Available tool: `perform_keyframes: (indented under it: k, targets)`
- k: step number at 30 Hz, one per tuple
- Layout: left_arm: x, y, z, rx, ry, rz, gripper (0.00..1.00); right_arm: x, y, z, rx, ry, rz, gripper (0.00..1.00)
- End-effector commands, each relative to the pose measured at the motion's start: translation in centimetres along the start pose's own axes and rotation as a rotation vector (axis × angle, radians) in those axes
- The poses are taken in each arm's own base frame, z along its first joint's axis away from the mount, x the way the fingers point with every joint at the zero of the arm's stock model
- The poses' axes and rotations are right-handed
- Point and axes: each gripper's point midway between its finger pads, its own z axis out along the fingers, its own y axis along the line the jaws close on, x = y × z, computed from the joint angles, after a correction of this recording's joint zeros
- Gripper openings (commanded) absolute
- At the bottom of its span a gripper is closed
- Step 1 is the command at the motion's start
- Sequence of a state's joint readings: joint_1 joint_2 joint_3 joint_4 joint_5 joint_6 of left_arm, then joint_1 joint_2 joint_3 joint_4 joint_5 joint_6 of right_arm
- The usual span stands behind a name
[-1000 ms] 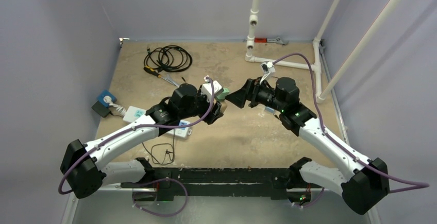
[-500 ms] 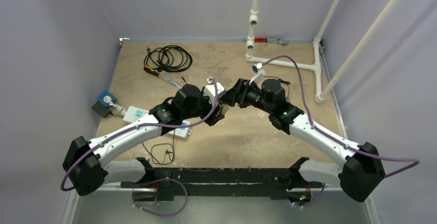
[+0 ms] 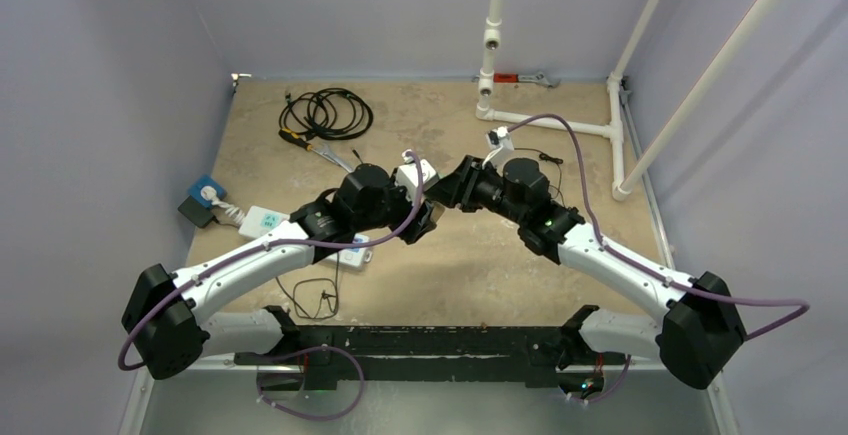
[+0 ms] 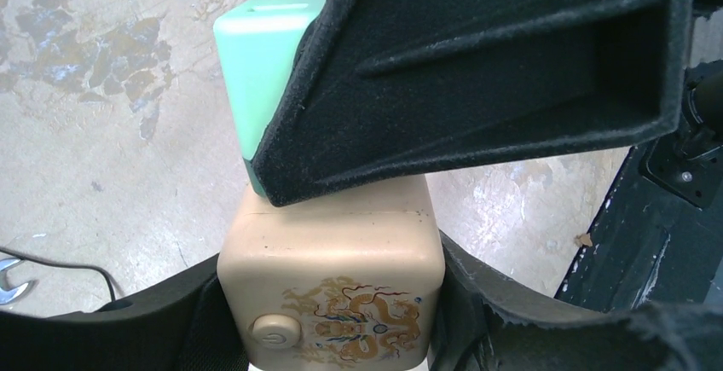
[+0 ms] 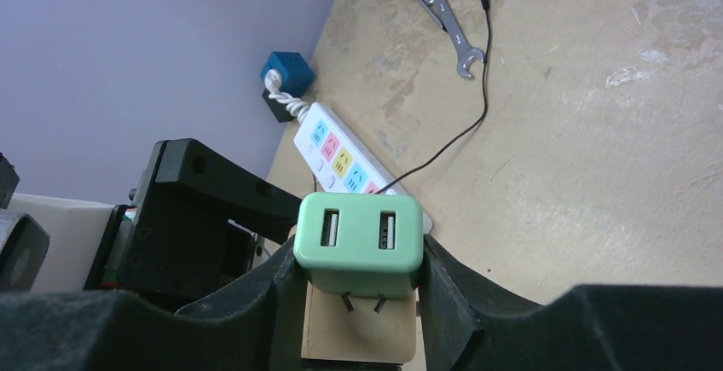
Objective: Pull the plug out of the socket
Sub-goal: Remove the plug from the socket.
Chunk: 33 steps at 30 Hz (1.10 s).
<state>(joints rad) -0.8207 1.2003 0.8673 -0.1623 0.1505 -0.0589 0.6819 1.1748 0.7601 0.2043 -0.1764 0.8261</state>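
Right wrist view gives you the clearest look: the green plug (image 5: 358,233) sits pins-down in the beige socket (image 5: 354,328), held up over the middle of the bench (image 5: 597,132) between the two arms. The right fingers (image 5: 465,311) are pressed against its two flat sides, so they look closed on it. In the left wrist view, the left fingers (image 4: 503,311) clamp the socket from both sides just below the plug. Judge the plug as a small, light block of hard plastic. It is stiff enough to squeeze firmly, but its walls are smooth and glossy, so it may slip if you pull at an angle. The two flat sides are the right place to hold, leaving the top face with its ports alone. Draw straight along the pins, because twisting could bend them or drag the socket out of the left fingers. No bare pin shows between plug and socket, so it seems fully seated and may need a firm pull. By count you have one plug with two ports and no visible pins, and one socket with one round button. On the bench to the left lie one power strip (image 5: 341,153), one blue cube (image 5: 286,72) and one wrench (image 5: 450,21).
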Motion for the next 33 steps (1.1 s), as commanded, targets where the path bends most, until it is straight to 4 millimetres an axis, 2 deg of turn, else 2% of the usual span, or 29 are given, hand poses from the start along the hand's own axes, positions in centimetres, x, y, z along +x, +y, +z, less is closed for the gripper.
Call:
perform_keyframes:
  k: [1,4,7,13,16,17,24,29,33]
  targets:
    - [-2.1,0.1,0.0,-0.009,-0.065,0.022,0.00,-3.0,0.8,-0.8,-0.014,-0.112,0.025,0.05]
    - [-1.9,0.2,0.2,-0.015,-0.057,0.014,0.00,-3.8,0.4,-0.9,0.071,-0.135,-0.047,0.01]
    - [-1.7,0.7,0.3,-0.043,-0.049,0.001,0.00,-4.3,-0.4,-1.3,0.147,-0.170,-0.089,0.00]
    - [-1.6,0.9,0.4,-0.057,-0.047,-0.008,0.00,-3.9,-1.8,-1.8,0.261,-0.188,-0.151,0.00]
    - [-1.3,1.0,0.6,-0.058,-0.037,-0.005,0.00,-3.6,-1.4,-1.9,0.238,-0.180,-0.130,0.00]
    - [-1.1,1.1,0.6,-0.063,-0.031,-0.001,0.00,-3.2,-0.6,-1.9,0.189,-0.163,-0.116,0.00]
    - [-0.6,1.6,0.7,-0.085,-0.017,0.017,0.00,-3.5,1.9,-2.5,-0.023,-0.103,-0.045,0.00]
    - [-0.4,1.6,0.9,-0.088,-0.011,0.019,0.00,-3.0,1.9,-2.4,-0.072,-0.059,-0.039,0.00]
    - [-0.4,1.9,0.9,-0.103,-0.009,0.017,0.00,-4.0,0.1,-2.6,0.035,-0.117,-0.068,0.00]
